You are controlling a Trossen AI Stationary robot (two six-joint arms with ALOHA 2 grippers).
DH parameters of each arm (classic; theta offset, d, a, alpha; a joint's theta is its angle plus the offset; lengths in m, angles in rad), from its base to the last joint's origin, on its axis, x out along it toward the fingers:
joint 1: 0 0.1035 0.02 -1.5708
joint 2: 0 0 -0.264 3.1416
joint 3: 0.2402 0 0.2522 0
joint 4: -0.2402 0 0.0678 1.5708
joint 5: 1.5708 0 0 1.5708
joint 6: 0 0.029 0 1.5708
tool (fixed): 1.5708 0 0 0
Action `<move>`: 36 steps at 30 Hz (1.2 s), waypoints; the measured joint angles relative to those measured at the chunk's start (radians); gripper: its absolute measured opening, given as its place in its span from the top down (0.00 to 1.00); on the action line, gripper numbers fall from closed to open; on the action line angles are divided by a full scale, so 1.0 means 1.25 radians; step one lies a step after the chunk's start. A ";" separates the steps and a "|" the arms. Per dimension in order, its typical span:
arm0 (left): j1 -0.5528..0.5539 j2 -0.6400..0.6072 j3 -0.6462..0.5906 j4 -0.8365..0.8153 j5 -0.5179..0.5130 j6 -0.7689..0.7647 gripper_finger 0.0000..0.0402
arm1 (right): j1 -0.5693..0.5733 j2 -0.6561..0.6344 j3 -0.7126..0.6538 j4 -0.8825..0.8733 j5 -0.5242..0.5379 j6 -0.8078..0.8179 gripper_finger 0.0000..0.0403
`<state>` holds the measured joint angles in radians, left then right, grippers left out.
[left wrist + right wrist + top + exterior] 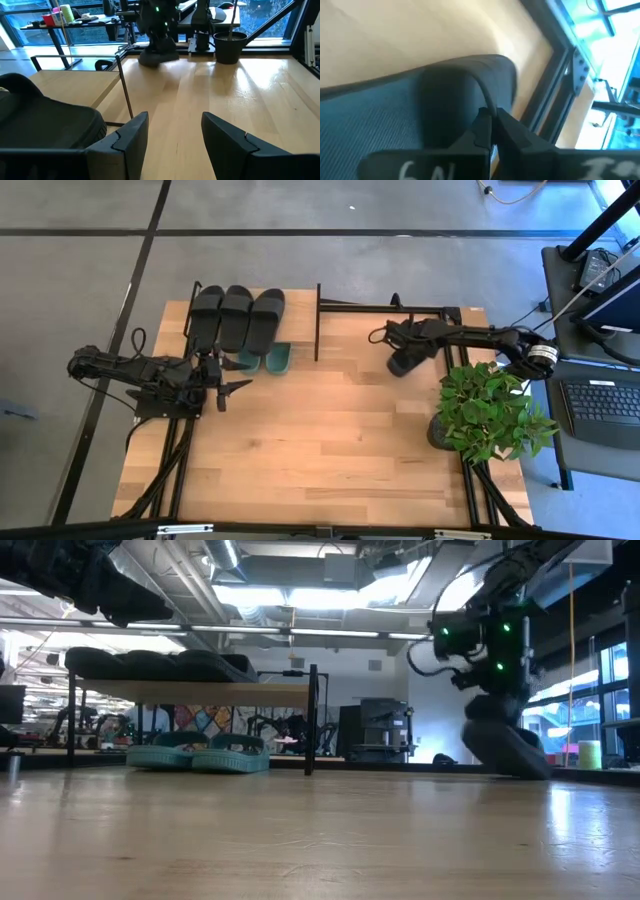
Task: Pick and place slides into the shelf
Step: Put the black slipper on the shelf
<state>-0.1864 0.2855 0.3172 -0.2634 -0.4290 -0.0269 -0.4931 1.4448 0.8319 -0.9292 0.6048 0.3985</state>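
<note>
Three black slides [236, 318] lie side by side on the top board [270, 693] of the shelf [318, 325]. Two green slides [200, 753] stand under it on the table, toes sticking out the near side [265, 361]. Another black slide [400, 364] sits right of the shelf, and my right gripper [492, 131] is shut on it. My left gripper [172, 142] hovers open just in front of the shelf's left part, with nothing between its fingers. My right gripper pinches the edge of the black slide's wide strap [487, 102] between its two fingers. The fingers come slanting down from above and from the table's right. In the low view the slide [505, 745] is tilted, its lower end [530, 770] at the table top.
A leafy plant in a dark pot [488, 412] stands at the table's right edge, close to my right arm. Black frame rails [430, 310] run along the far edge. The table's middle and near part [330, 450] is bare wood.
</note>
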 joint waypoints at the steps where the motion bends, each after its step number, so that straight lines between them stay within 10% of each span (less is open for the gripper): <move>1: 0.000 0.000 0.000 -0.003 0.000 0.000 0.56 | 0.000 0.000 0.016 -0.004 -0.001 -0.010 0.97; 21: 0.000 0.000 0.000 -0.058 0.000 -0.040 0.56 | 0.145 0.014 0.522 0.182 0.003 -0.404 0.97; 36: 0.000 0.000 0.000 -0.058 0.000 -0.040 0.56 | 0.230 0.378 0.981 0.122 0.003 -0.556 0.97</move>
<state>-0.1866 0.2856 0.3172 -0.3355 -0.4294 -0.0769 -0.2052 1.9171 2.0583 -0.7766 0.6092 -0.2961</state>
